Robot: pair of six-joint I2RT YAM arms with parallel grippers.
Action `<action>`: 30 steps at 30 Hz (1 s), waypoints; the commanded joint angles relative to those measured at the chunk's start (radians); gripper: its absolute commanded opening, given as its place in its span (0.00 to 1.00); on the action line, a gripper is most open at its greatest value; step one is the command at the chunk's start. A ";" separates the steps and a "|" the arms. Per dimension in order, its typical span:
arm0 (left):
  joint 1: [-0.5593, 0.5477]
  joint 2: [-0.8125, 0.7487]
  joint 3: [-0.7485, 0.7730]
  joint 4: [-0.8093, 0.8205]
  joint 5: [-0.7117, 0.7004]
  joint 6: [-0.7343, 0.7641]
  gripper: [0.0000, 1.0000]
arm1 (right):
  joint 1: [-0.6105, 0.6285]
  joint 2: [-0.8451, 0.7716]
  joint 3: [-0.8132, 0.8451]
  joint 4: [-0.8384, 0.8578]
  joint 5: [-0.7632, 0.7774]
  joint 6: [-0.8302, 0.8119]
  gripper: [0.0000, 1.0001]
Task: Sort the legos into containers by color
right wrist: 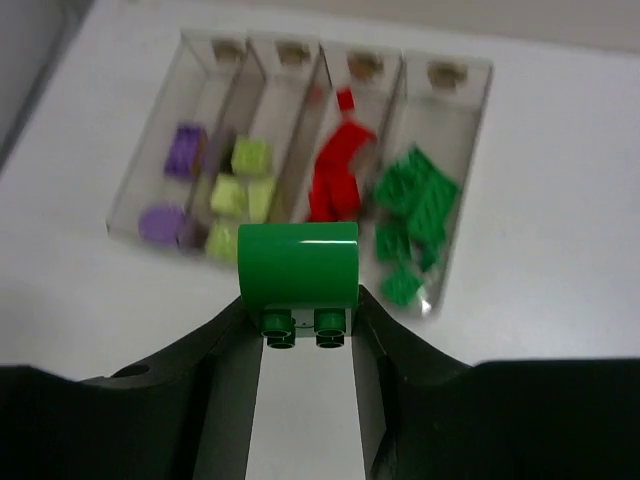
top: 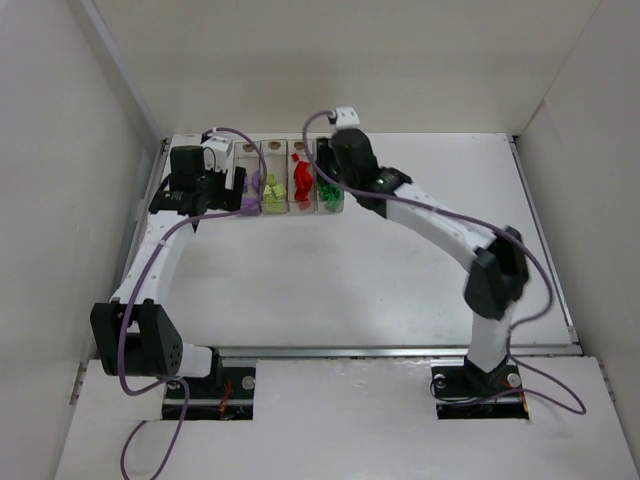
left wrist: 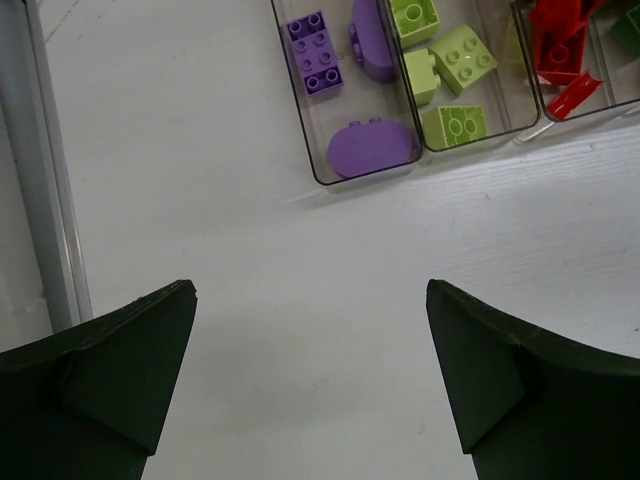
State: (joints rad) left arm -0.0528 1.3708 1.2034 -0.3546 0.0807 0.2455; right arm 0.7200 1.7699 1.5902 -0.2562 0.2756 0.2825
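**Top external.** The containers [top: 274,150] stand in a row near the bench's far edge, left of centre. The left gripper [top: 232,190] is at their left end and the right gripper [top: 330,175] over their right end.

**Left wrist.** Fingers [left wrist: 120,370] spread wide, nothing between them. Purple legos [left wrist: 315,52] and yellow-green legos [left wrist: 463,58] lie in adjoining bins.

**Right wrist.** Jaws clamped on a green brick [right wrist: 298,262], on the near side of the bins. Green legos [right wrist: 415,195] fill the rightmost bin, with red legos [right wrist: 338,175] in the next.

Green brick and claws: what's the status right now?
Right claw shut on green brick. Left claw open, empty. Green bin ahead, nothing blocking.
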 commanded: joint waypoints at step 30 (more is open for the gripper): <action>0.002 0.022 -0.005 0.039 -0.111 0.025 0.99 | -0.208 0.446 0.650 0.069 -0.095 0.007 1.00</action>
State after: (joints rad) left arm -0.0528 1.4166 1.1999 -0.3397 -0.0219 0.2649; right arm 0.5289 2.3714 2.2036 -0.2401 0.1734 0.3187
